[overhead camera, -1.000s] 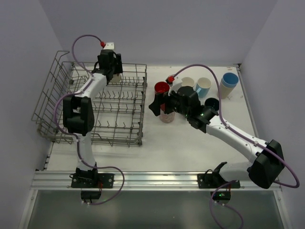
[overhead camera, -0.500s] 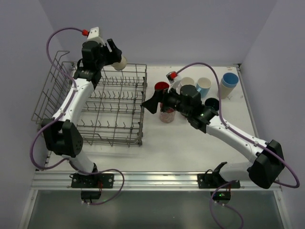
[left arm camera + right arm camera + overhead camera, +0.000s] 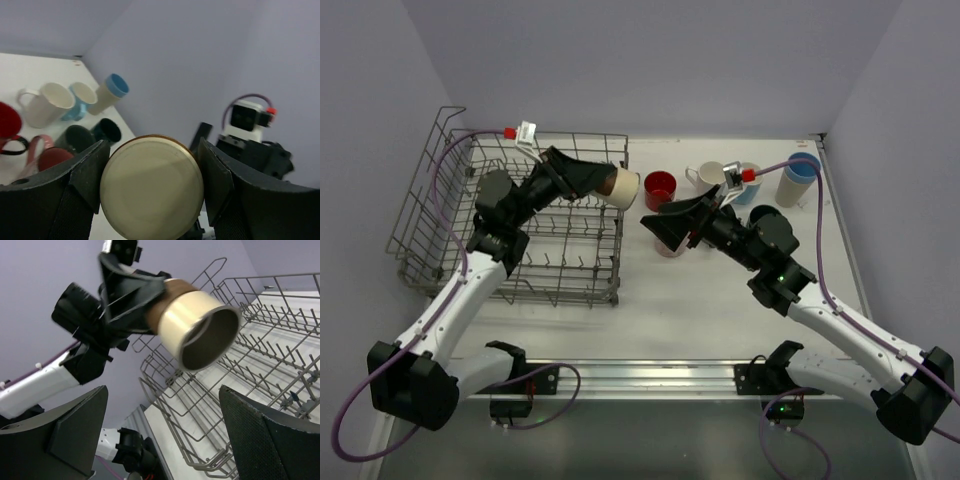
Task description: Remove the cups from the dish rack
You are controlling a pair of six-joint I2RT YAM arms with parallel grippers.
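My left gripper (image 3: 603,182) is shut on a cream cup (image 3: 623,187) and holds it on its side in the air over the right edge of the grey wire dish rack (image 3: 440,180). In the left wrist view the cup's base (image 3: 152,187) sits between both fingers. My right gripper (image 3: 667,224) is open and empty, facing the cup's mouth from a short way to the right. The right wrist view shows the cup (image 3: 200,335) ahead of my gripper (image 3: 165,435), with the rack (image 3: 240,390) below. No other cup shows in the rack.
On the table right of the rack stand a red mug (image 3: 660,188), a pink cup (image 3: 670,246), a white mug (image 3: 710,176), a light blue cup (image 3: 752,181), a blue-rimmed tumbler (image 3: 798,178) and a dark teal cup (image 3: 762,214). Walls close in behind and on both sides.
My left arm lifted the cream cup from the rack's far end and swung it right to the rack's right edge. My right gripper turned away from the table cups to face it.
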